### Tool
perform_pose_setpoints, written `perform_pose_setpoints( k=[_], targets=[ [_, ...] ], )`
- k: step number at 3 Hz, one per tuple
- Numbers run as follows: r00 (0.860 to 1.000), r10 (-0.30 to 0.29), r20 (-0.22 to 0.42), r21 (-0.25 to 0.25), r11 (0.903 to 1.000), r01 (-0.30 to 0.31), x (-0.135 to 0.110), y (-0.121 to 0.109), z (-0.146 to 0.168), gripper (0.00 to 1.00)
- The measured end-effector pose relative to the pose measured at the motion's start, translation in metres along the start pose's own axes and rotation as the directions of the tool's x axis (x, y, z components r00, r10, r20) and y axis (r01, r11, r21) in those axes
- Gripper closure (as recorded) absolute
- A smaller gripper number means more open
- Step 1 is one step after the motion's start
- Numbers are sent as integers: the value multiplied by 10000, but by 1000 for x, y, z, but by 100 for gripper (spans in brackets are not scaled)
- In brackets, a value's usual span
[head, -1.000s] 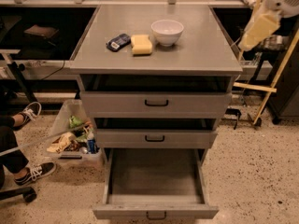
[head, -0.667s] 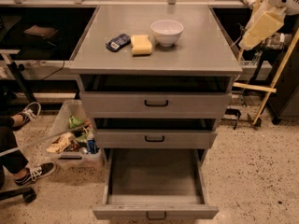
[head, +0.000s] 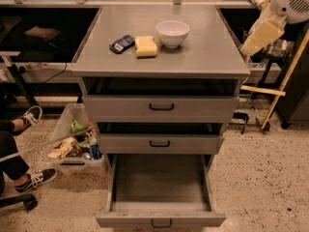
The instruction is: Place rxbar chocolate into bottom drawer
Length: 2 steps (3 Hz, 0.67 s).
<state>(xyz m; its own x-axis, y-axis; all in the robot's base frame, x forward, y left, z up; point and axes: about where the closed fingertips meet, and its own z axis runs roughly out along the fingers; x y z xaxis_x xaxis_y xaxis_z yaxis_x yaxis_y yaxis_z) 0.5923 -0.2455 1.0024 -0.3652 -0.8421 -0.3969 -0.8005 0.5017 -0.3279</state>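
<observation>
The rxbar chocolate is out of view. The bottom drawer (head: 161,215) is pulled out wide, and its grey inside shows nothing in it. The two upper grey drawers are each pulled out a little. My arm is at the upper right edge, beside the cabinet's right side, with its white body above and my pale yellow gripper (head: 259,36) pointing down-left, higher than the cabinet top. It touches nothing on the cabinet.
On the grey cabinet top (head: 203,52) lie a dark blue packet (head: 121,44), a yellow sponge block (head: 146,46) and a white bowl (head: 172,33). A bin of rubbish (head: 77,146) and a person's legs (head: 19,144) are at the left. A wooden frame (head: 277,88) leans at the right.
</observation>
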Motion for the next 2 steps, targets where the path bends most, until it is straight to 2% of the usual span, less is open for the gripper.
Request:
perform_pose_setpoints(
  k=[1, 2],
  targets=[
    [9961, 724, 496, 1329, 9880, -784, -17, 22, -23, 100],
    [9902, 1050, 920, 1591, 9801, -1187, -58, 56, 27, 100]
  ],
)
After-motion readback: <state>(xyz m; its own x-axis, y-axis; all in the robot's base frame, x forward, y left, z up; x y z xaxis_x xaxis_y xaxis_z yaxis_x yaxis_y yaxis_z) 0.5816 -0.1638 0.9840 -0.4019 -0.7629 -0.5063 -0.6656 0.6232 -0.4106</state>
